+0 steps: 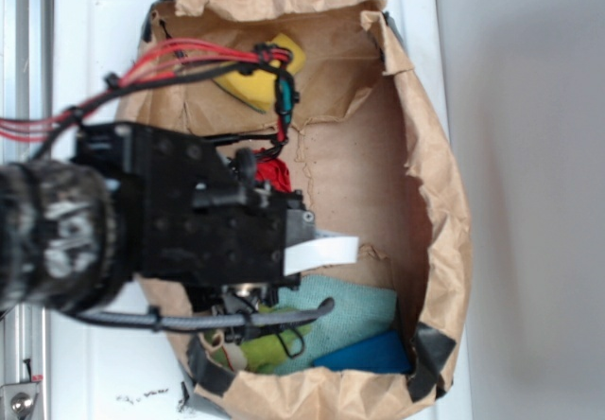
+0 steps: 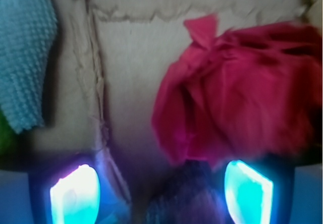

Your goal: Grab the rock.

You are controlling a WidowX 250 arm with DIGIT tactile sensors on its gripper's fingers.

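the black robot gripper (image 2: 161, 193) is hovering with its glowing fingers (image 2: 74, 196) spread apart around the small, rough, grey-brown rock (image 2: 184, 193), which is lying against the crumpled red cloth wad (image 2: 237, 103), so closing now is likely risking pinching cloth too.

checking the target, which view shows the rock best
The wrist view: the rock lies low in the frame between the open pincer fingers, just under the red wad, though blurred. In the exterior view the arm hides it entirely.
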